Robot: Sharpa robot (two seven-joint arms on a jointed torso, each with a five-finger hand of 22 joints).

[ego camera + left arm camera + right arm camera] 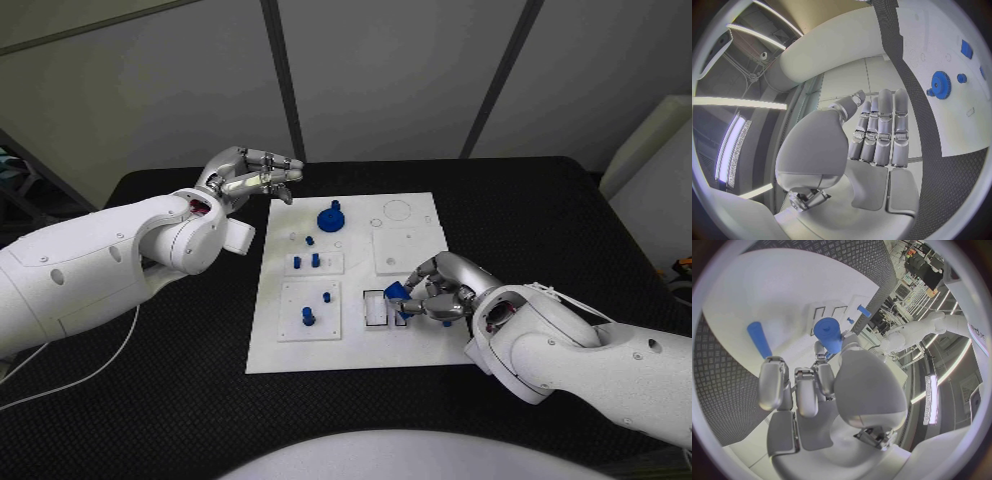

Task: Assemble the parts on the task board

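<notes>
So, quick rundown of what's on the table right now.

Board: the white task board (411, 345) lies flat in the middle of the black table (577, 200), long side running away from the robot.

Right hand: the right hand (437, 290) is over the near right part of the board, fingers curled in around a blue part (395, 290). In the right wrist view that same part (828, 335) looks like a short blue cylinder pinched at the fingertips, so it's definitely holding it.

Where that part sits: above the small rectangular slot (378, 307) near the board's near edge. Can't tell if it's touching the board or not.

Left hand: the left hand (253, 177) hangs up off the table by the far left corner of the board, holding nothing. In the left wrist view its fingers (882, 130) run straight and side by side, not wrapped on anything, so I'd call it open.

Blue gear: a gear (332, 219) stands on the far part of the board, also visible from the left wrist (940, 81).

Pegs: a few small blue pegs (306, 316) stand upright in the left-hand panels of the board.

Loose piece: a blue bar (758, 339) lies flat on the board beside the right hand.
</notes>
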